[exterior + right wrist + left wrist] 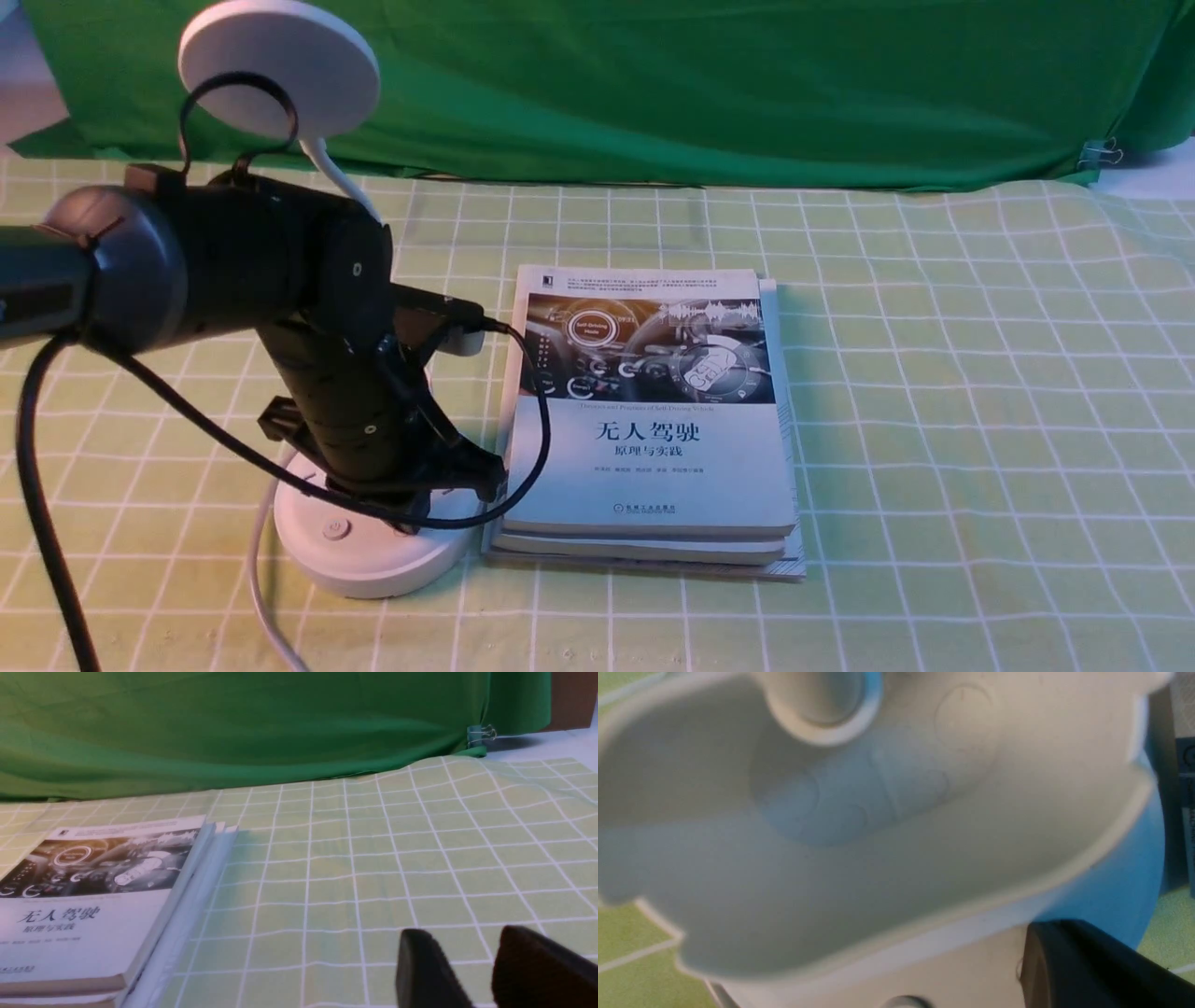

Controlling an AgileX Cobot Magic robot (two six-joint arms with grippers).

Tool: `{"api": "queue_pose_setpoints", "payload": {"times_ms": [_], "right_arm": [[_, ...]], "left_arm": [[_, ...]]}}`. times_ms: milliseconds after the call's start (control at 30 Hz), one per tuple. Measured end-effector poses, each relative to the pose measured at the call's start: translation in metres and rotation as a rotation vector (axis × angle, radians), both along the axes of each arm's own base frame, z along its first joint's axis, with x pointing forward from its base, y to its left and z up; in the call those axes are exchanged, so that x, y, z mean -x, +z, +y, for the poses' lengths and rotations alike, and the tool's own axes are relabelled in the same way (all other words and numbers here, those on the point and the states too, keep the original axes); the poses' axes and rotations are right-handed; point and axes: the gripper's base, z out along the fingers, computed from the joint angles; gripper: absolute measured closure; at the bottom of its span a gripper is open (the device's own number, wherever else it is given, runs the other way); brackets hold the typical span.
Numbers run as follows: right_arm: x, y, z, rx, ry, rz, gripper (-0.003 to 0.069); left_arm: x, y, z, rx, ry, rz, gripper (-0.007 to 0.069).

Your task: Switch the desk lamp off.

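The white desk lamp stands at the front left of the table. Its round base (364,555) carries a power button (334,530); its thin neck (341,182) rises to the flat disc head (278,70). My left gripper (425,509) points down with its tips on the base top, right of the button; the arm hides the cup holder. In the left wrist view the blurred cup holder (878,868) fills the frame, and my left gripper (1059,956) shows as one dark mass, shut, against the base (952,970). My right gripper (465,940) hovers low over the cloth, slightly open and empty.
A stack of books (653,420) lies just right of the lamp base and shows in the right wrist view (93,905). The lamp's white cable (266,597) runs off the front edge. A green backdrop (653,84) hangs behind the checked cloth.
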Motion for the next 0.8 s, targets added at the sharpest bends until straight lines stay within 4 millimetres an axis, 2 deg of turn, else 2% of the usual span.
{"api": "queue_pose_setpoints", "payload": {"times_ms": [167,367,400,567,700,800], "right_arm": [[0.0,0.0,0.0,-0.001,0.0,0.0,0.0421],[0.0,0.0,0.0,0.0,0.0,0.0,0.0421],[0.0,0.0,0.0,0.0,0.0,0.0,0.0421],[0.0,0.0,0.0,0.0,0.0,-0.001,0.0421],[0.0,0.0,0.0,-0.001,0.0,-0.001,0.0421],[0.0,0.0,0.0,-0.001,0.0,-0.001,0.0421]], "left_arm": [[0.002,0.006,0.001,0.006,0.0,-0.015,0.0624],[0.025,0.029,0.009,0.041,0.016,-0.076,0.0624],[0.038,0.039,0.013,0.067,0.027,-0.116,0.0624],[0.076,0.059,0.03,0.124,0.046,-0.248,0.0624],[0.109,0.084,0.045,0.239,0.07,-0.527,0.0624],[0.131,0.093,0.056,0.317,0.095,-0.707,0.0624]]}}
